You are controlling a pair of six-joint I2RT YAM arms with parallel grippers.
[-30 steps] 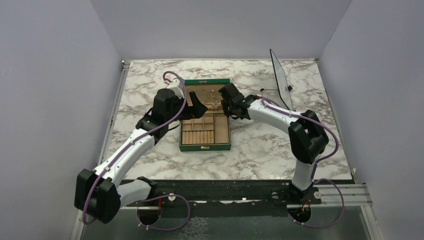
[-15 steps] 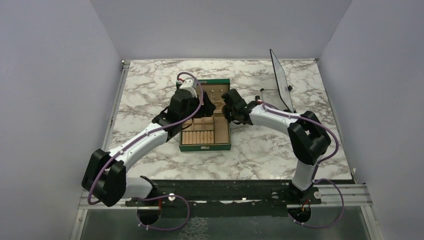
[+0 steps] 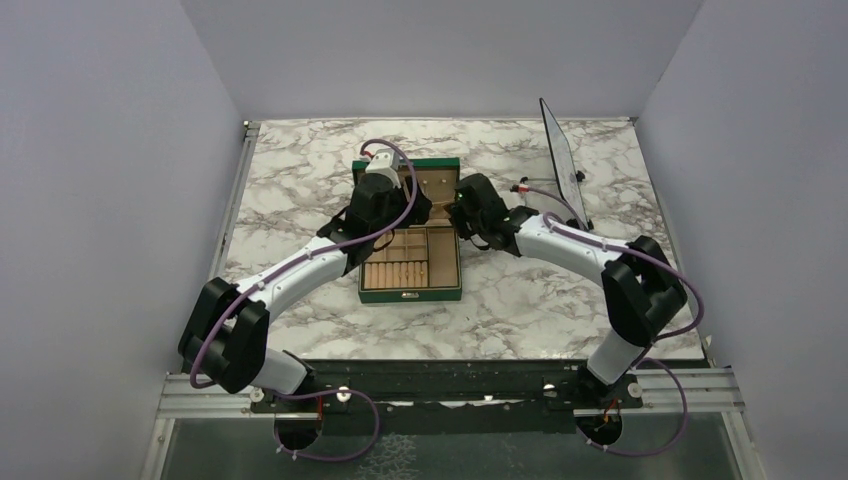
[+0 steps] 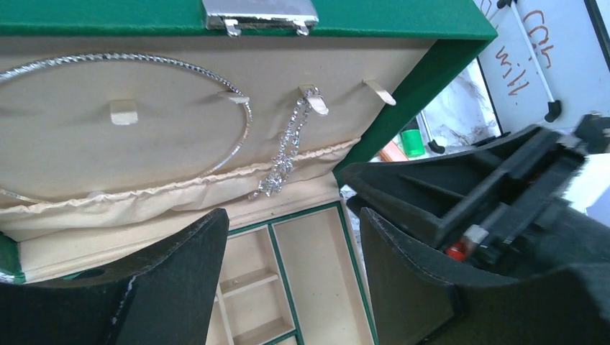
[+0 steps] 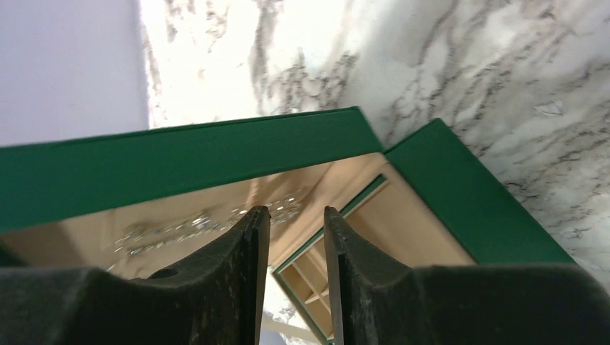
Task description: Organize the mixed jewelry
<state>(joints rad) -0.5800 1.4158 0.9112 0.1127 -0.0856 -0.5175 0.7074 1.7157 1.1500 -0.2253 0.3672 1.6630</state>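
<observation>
Silvery chain (image 4: 285,147) on lid (image 4: 403,18), just beyond wide-apart left tool (image 4: 291,215); right tool (image 5: 295,212) narrowly apart.

A box (image 3: 411,268) sat on the tabletop (image 3: 530,300), its lid (image 4: 403,18) raised at 12 o'clock; a chain (image 4: 285,152) hung inside the lid. A board (image 3: 561,152) stood at the box's 2 o'clock.

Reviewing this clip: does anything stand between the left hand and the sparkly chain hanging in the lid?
Nothing visible does. The chain hangs from its hook inside the raised lid, straight ahead of the open left hand. The right hand sits off to the lid's right side, clear of that line.
</observation>
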